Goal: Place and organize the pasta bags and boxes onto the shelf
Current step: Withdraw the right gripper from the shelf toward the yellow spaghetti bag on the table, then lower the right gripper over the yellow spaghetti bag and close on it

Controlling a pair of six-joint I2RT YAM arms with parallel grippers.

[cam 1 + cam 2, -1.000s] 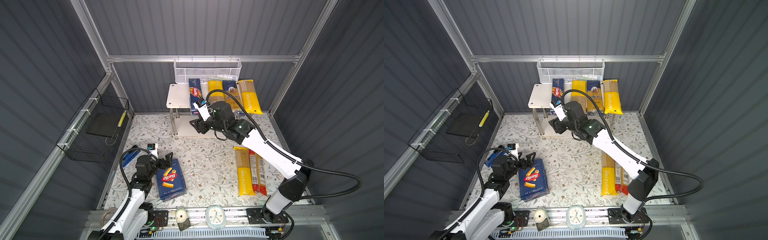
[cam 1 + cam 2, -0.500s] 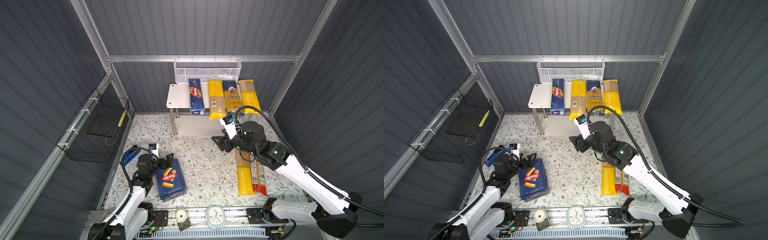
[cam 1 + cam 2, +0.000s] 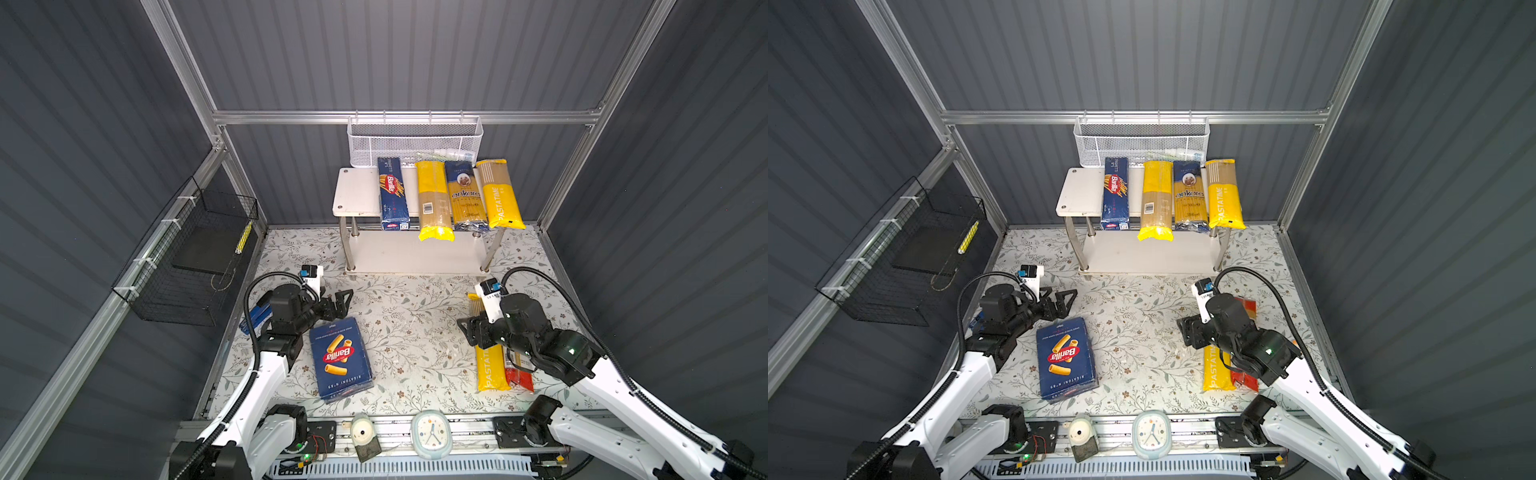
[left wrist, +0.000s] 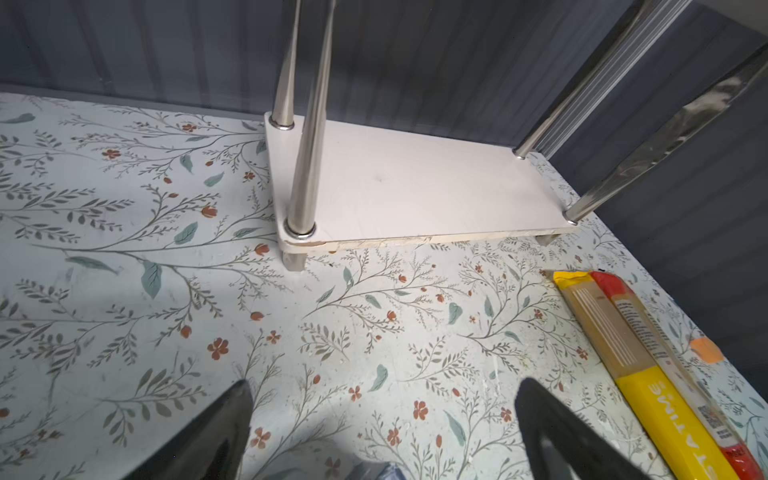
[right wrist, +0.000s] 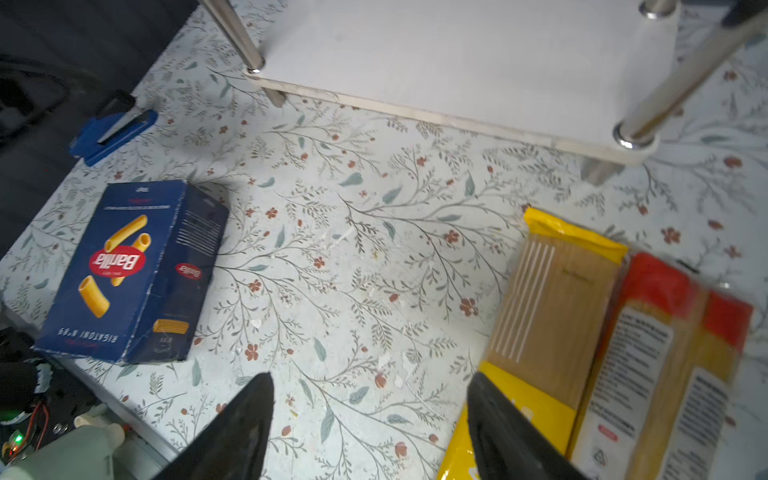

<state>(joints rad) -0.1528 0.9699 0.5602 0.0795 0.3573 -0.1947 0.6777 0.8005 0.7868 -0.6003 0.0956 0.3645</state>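
Enclosed laboratory robot cell, identified by grey ribbed wall panels (image 3: 395, 54), aluminium frame profiles (image 3: 399, 117), two white robot arms (image 3: 266, 376) mounted on a front mounting rail (image 3: 469, 428), and a floral-covered surface (image 3: 415, 332) staged with a small shelf (image 3: 357, 195).

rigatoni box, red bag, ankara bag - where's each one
rigatoni box (image 3: 340, 357): in a top view, on the red logo on its face
red bag (image 5: 658, 286): right wrist view, on its red end
ankara bag (image 3: 465, 194): in a top view, on the printed name

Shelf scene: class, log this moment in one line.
shelf: four packs on top; rigatoni box, yellow bag, red bag: on table; left gripper: open, empty; right gripper: open, empty
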